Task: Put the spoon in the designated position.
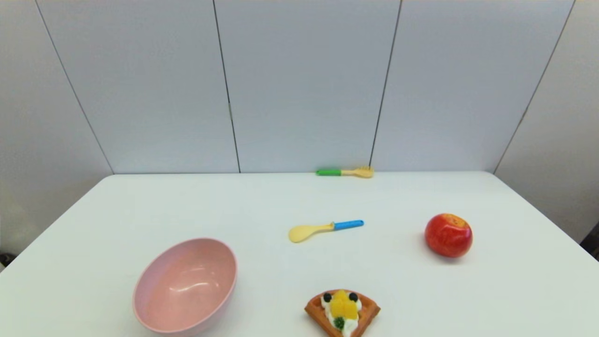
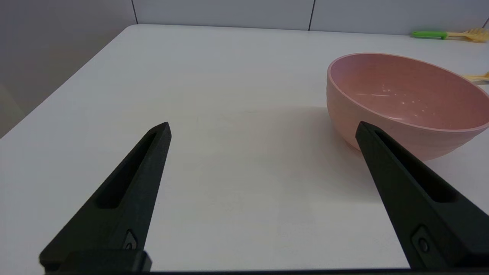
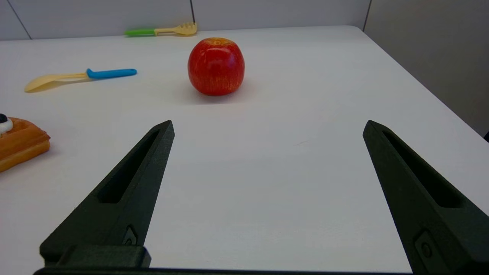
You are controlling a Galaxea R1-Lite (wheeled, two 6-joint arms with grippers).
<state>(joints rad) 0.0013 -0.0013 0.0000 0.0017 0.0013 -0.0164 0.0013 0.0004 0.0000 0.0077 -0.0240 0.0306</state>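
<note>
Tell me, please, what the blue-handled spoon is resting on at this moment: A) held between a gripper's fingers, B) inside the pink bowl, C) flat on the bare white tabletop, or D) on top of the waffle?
C: the spoon lies flat on the bare white table, apart from the pink bowl, the waffle and the apple, while the left gripper and right gripper both stand open and empty.

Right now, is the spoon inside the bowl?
No, the spoon lies on the bare table, apart from the empty bowl.
</note>
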